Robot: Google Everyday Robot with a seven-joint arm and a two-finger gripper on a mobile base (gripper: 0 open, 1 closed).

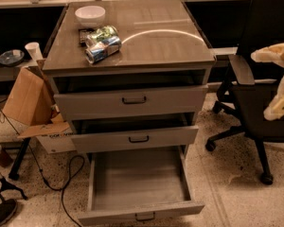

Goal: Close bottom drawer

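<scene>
- My gripper (261,85), two cream-coloured prongs, hangs at the picture's right side, out past the right edge of the cabinet top. My jaws stand apart, one prong above the other. The arm behind them is cut off.
- One black office chair (248,115) stands behind my prongs, its back partly out of view.
- There are three grey wood-grain drawers, each open some way.
- The bottom drawer (139,181) is out farthest. Its long grey tray lies exposed, and its front panel and small dark bar handle (145,216) show just above the picture's lower edge.
- On the grey cabinet top (170,46), one white bowl (90,15) sits by the rear left corner.
- Two crumpled drink cans, one green and one blue-and-silver, lie near the left edge, over a dark flat thing I cannot make out.
- One brown cardboard box (28,98) leans below the left edge.
</scene>
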